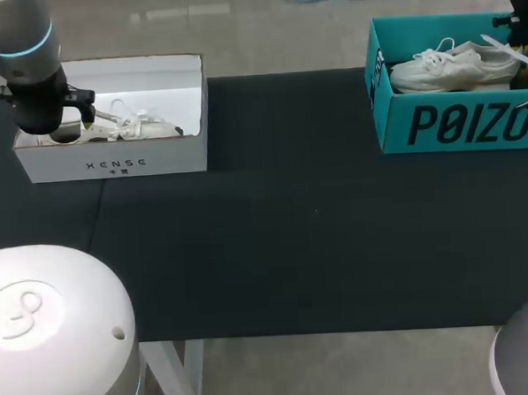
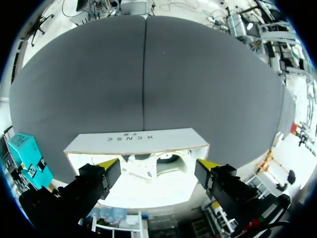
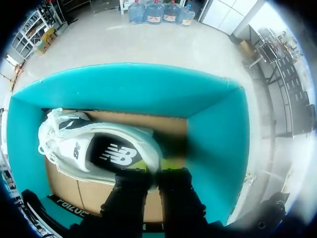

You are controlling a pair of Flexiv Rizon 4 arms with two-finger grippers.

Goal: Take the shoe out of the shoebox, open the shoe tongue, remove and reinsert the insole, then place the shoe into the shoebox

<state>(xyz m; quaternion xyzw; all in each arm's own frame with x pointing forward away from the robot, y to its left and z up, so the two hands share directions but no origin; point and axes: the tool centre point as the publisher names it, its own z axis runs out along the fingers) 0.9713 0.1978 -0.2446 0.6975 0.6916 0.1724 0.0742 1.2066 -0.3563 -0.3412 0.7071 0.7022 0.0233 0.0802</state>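
Note:
A white sneaker (image 1: 452, 68) stands upright on its sole in the teal shoebox (image 1: 446, 122) at the back right of the table. In the right wrist view my right gripper (image 3: 153, 171) is down inside the teal shoebox (image 3: 218, 134), its fingers pinched together on the heel rim of the sneaker (image 3: 99, 148). My left gripper (image 2: 159, 166) hangs open over the white shoebox (image 2: 133, 139) at the back left. A second white shoe (image 1: 141, 126) lies under it, untouched.
The black table (image 1: 292, 231) stretches between the two boxes. The white shoebox (image 1: 120, 161) stands near the left edge, and the teal box reaches the right edge of the head view.

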